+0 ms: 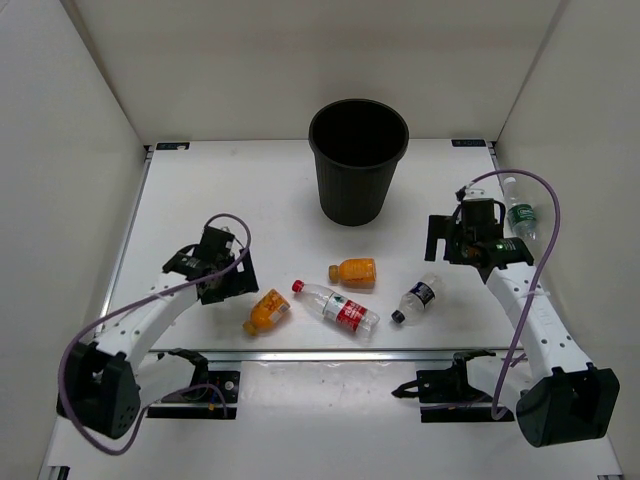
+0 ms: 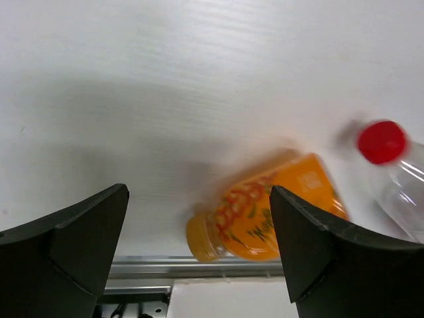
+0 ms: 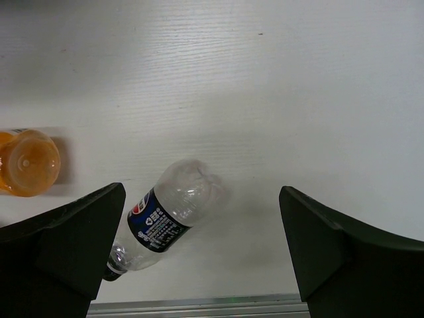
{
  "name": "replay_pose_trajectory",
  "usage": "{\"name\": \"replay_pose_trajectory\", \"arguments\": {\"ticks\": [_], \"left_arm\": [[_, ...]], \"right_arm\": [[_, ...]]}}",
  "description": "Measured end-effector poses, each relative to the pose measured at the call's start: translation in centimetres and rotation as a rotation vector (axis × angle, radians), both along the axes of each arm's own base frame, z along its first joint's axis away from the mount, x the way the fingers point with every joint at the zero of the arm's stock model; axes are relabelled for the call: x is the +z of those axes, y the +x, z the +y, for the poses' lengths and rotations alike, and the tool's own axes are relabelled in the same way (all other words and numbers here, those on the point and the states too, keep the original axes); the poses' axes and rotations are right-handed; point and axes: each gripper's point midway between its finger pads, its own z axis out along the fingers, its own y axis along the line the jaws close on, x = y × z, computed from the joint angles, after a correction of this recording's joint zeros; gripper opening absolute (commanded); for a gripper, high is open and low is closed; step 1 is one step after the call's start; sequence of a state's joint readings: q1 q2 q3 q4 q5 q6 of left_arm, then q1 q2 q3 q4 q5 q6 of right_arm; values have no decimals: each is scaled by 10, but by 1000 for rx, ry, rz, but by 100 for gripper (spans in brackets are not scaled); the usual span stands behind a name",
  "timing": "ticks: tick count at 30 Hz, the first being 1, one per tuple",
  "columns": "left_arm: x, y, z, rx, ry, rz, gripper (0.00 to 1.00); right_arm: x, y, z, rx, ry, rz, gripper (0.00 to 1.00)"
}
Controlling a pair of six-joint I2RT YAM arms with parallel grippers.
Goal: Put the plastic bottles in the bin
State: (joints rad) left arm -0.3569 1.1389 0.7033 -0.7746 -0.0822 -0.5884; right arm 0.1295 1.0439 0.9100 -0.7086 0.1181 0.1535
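Black jaws on both arms stand spread wide, gripping nothing. The left gripper [image 2: 199, 195] hangs over the white table [image 1: 250, 200], with an orange bottle [image 2: 258, 222] lying on its side beneath it and the red-capped bottle [image 2: 397, 179] just beside that. The right gripper [image 3: 202, 192] hovers above the dark-labelled bottle [image 3: 165, 218]. A second orange bottle [image 1: 353, 272] lies nearer the middle. The green-labelled bottle [image 1: 519, 215] lies at the right wall. The bin [image 1: 358, 165] stands upright at the far middle, well apart from all five.
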Motion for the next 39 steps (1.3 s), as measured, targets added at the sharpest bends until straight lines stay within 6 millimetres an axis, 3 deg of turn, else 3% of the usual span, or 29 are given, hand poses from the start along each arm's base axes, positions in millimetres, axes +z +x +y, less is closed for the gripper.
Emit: {"name": "replay_pose_trajectory", "arguments": {"ticks": [5, 8, 11, 25, 27, 29, 31, 35, 37, 39], "left_arm": [[42, -1, -31, -207, -145, -167, 99], [52, -13, -58, -369, -195, -206, 99], [40, -27, -73, -473, -216, -169, 98], [-20, -20, -50, -477, 11, 11, 98], [-25, -18, -48, -468, 31, 27, 87], [-25, -13, -48, -454, 54, 22, 53], [-18, -4, -52, -451, 63, -11, 44], [15, 22, -64, -426, 37, -121, 42], [46, 42, -71, -403, 35, -198, 43], [95, 69, -86, -392, 7, -324, 46]], "right_arm": [[-2, -1, 5, 21, 5, 3, 99], [-6, -3, 12, 46, 13, 15, 99], [-10, -6, 16, 66, 18, 26, 99], [-11, -22, 17, 73, 63, -15, 100], [-8, -24, 15, 67, 65, -25, 99], [-7, -27, 14, 58, 66, -28, 99], [-7, -28, 13, 44, 69, -26, 99], [-10, -33, 8, 12, 64, -6, 100], [-12, -36, 6, -3, 64, 7, 99], [-13, -40, 5, -17, 65, 19, 99]]}}
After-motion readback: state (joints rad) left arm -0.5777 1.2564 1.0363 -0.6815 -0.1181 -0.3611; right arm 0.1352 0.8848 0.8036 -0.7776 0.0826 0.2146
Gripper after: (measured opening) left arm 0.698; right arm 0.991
